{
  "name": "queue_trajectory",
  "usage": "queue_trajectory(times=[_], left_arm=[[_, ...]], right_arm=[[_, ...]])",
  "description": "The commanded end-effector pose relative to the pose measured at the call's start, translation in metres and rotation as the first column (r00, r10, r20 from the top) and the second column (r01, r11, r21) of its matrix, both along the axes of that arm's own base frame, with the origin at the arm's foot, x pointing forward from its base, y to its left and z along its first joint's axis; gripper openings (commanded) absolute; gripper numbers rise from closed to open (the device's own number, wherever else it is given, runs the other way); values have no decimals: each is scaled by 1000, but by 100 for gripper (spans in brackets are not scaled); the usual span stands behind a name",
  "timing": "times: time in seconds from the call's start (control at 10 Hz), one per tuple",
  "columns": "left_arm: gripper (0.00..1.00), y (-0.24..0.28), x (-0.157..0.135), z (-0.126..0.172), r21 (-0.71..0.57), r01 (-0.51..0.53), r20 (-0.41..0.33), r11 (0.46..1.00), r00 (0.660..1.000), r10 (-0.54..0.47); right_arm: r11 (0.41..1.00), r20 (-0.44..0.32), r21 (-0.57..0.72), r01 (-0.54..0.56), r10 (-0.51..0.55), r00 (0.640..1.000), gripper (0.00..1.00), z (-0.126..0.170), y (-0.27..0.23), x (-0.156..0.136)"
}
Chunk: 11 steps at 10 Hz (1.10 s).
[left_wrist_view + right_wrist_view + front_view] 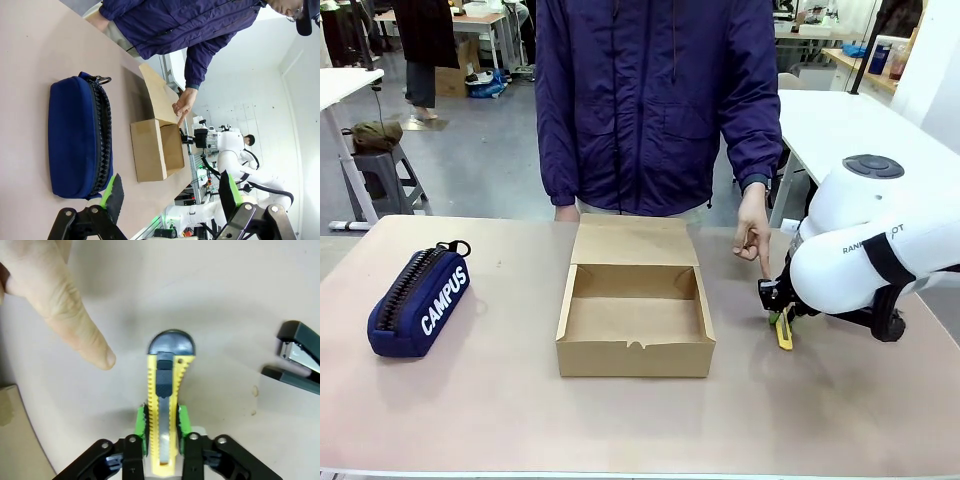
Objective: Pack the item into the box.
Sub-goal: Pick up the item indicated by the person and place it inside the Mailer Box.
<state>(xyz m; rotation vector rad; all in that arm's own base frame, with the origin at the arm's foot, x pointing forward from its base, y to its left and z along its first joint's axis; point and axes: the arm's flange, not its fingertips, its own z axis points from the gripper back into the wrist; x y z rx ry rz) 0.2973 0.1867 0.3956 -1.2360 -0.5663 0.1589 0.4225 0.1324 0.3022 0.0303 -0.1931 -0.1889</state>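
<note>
The item, a slim yellow utility knife [165, 405] with a black end and slider, lies on the table between the green pads of my right gripper [163, 426], which is shut on it. In the front view the knife [784, 332] pokes out below the right gripper [778, 312], to the right of the box. The box [634, 318] is brown cardboard, open, its flap lid folded back toward the person; it also appears in the left wrist view as the box [156, 149]. My left gripper [170, 195] hangs open above the table with nothing between its fingers.
A person's hand [753, 228] points a finger [85, 335] down at the table just beside the knife. A black stapler [300, 357] lies near the knife. A navy "CAMPUS" pencil case [420, 298] rests at the left of the table.
</note>
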Motion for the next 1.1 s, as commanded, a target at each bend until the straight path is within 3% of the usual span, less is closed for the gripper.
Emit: queue_trajectory(times=[0.0, 0.5, 0.7, 0.8, 1.0], left_arm=[[100, -1, 0, 0, -10, 2, 29, 1000, 1000, -2], [100, -1, 0, 0, -10, 2, 29, 1000, 1000, -2], [100, -1, 0, 0, -10, 2, 29, 1000, 1000, -2], [100, -1, 0, 0, -10, 2, 29, 1000, 1000, -2], [100, -1, 0, 0, -10, 2, 29, 1000, 1000, -2]], right_arm=[[1000, -26, -7, 28, -29, 999, 0, -17, 7, 5], [999, -63, 35, 34, -32, 998, 0, -13, 2, 2], [995, -193, 78, -57, 71, 979, 0, 25, -13, -30], [984, -222, 104, -148, 168, 960, 0, 48, -18, -46], [930, -92, 132, -343, 356, 930, 0, 82, -10, -56]])
